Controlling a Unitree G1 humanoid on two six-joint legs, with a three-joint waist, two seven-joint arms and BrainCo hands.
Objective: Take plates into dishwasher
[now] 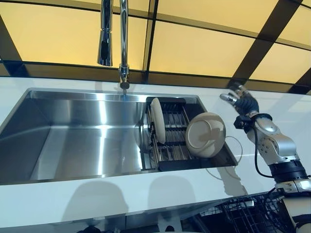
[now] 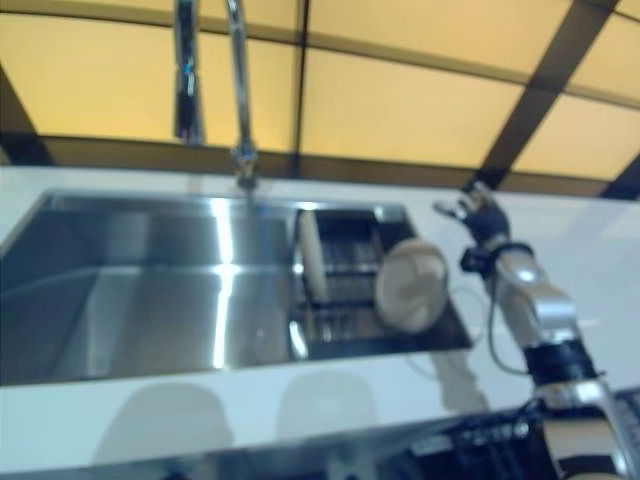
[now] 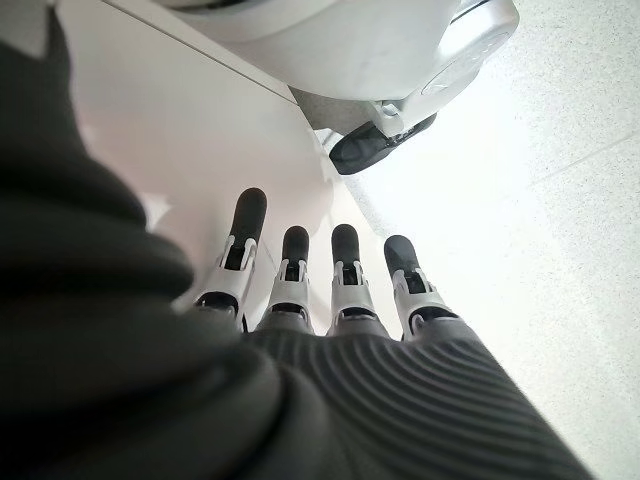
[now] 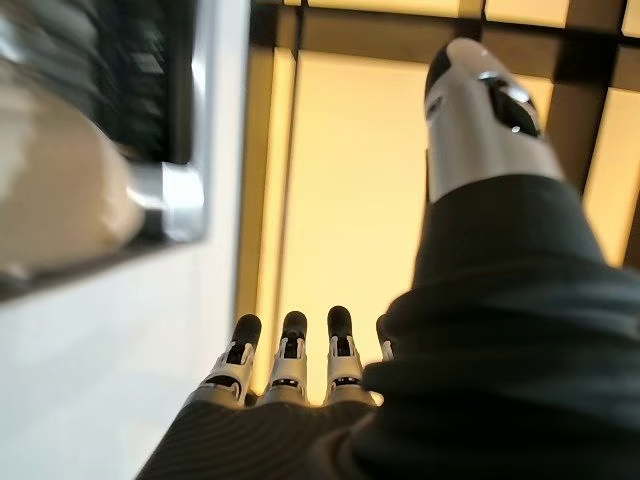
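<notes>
Plates are sitting untouched in the dish rack (image 1: 170,141), a dark wire rack filling the right end of the steel sink (image 1: 73,136), so the job appears not to have started. One cream plate (image 1: 157,120) is standing on edge at the rack's nine o'clock side, and a second, rounder cream dish (image 1: 206,134) is leaning at its three o'clock side. The right hand (image 1: 240,100) is hovering over the white counter (image 1: 272,104), fingers relaxed and spread, holding nothing; the leaning dish is lying near it at about eight o'clock, clearly apart. The left hand (image 3: 330,290) is showing only in its own wrist view, fingers straight and empty, nowhere near the sink. A black wire basket (image 1: 243,213) is peeking out below the counter edge at five o'clock, probably the dishwasher rack. Both dishes are waiting to be lifted and carried down.
</notes>
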